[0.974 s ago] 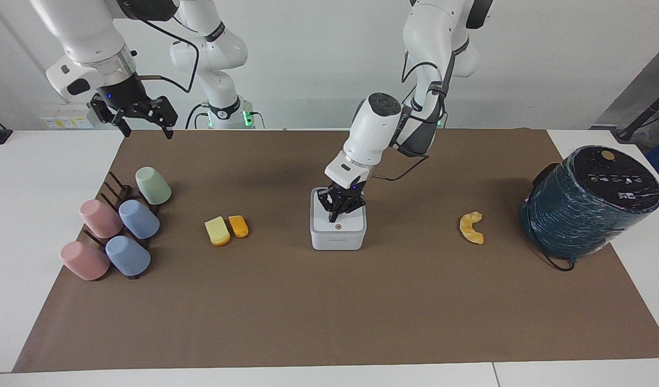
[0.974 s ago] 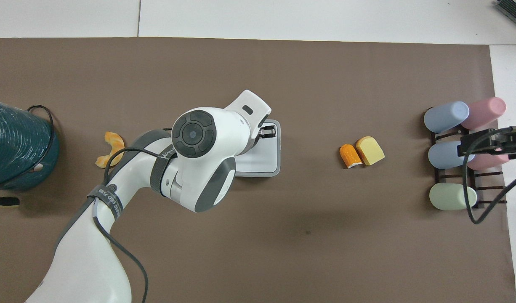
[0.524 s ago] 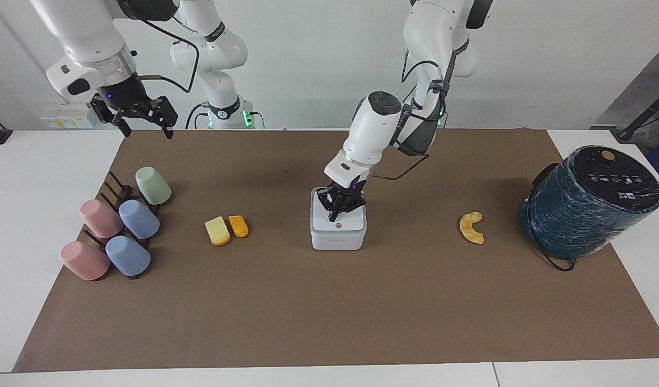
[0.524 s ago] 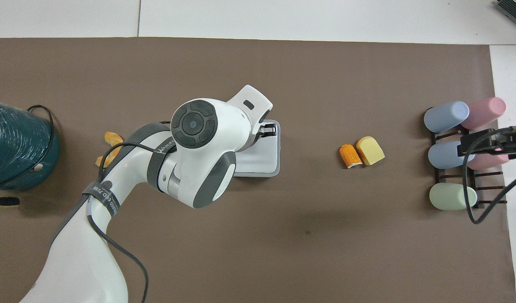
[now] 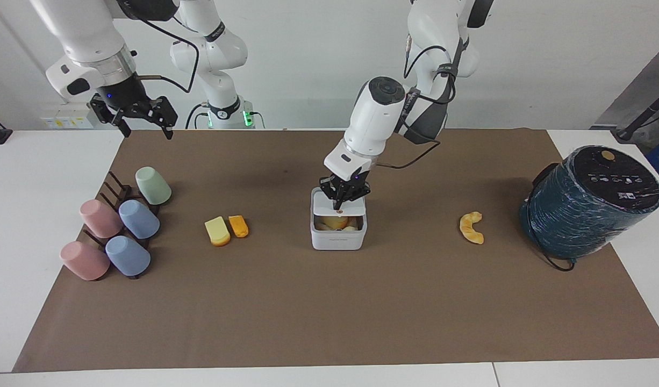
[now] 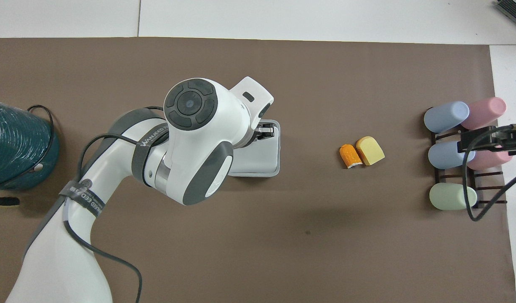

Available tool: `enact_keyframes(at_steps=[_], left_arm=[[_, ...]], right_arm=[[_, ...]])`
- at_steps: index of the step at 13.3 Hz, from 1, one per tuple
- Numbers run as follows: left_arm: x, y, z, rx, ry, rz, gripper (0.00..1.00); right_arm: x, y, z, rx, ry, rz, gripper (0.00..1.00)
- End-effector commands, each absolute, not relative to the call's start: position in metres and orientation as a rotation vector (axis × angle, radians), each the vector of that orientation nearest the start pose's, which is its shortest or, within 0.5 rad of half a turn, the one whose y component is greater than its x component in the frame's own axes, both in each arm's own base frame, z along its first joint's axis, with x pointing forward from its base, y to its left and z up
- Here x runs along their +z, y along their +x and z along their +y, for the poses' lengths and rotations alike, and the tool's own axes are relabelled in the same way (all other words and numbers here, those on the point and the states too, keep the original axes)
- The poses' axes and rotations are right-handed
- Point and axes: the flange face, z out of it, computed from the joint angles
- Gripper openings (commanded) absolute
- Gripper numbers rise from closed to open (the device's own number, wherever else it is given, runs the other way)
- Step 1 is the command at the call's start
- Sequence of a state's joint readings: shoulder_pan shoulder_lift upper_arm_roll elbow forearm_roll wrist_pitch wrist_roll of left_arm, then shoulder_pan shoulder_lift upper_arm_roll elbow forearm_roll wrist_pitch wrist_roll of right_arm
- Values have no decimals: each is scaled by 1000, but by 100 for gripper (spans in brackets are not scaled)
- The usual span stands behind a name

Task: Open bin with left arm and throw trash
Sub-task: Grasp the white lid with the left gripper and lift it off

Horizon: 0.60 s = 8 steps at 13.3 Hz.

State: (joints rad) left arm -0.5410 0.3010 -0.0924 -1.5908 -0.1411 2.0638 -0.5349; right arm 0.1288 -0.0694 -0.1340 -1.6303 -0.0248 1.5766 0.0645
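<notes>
**Bin lid raised beneath left end effector**

The bin [image 5: 338, 228] sat mid-desk on the brown mat [image 5: 329, 312], its lid [image 5: 337, 203] tilted up and pale scraps visible inside; the left end effector [image 5: 342, 202], fingertips pressed together, was over the bin at the lid's edge; a yellow wedge [image 5: 217, 231] and orange chunk [image 5: 238, 226] lay beside the bin toward the right arm's end; the crescent peel [image 5: 472, 227] lay toward the left arm's end, near a teal cylinder [image 5: 590, 201]; the right end effector [image 5: 141, 121], fingers spread, waited above the pastel cups [image 5: 120, 228].
</notes>
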Motion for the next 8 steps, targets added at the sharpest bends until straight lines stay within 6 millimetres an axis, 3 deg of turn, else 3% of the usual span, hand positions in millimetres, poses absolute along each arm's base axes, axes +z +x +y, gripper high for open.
enact_keyframes(at_steps=[1, 4, 7, 8], left_arm=[[516, 528, -370, -39, -3310, 56, 0], [545, 523, -352, 14, -3239, 73, 0], [592, 526, -292, -25, -3241, 29, 0], [593, 537, -260, 4, -3230, 47, 0]], right_arm=[[623, 539, -5, -110, -3149, -4, 100], [579, 552, 15, -195, -3143, -67, 100], [523, 585, 37, -183, -3152, -130, 100], [498, 594, 46, -170, -3155, -159, 100]])
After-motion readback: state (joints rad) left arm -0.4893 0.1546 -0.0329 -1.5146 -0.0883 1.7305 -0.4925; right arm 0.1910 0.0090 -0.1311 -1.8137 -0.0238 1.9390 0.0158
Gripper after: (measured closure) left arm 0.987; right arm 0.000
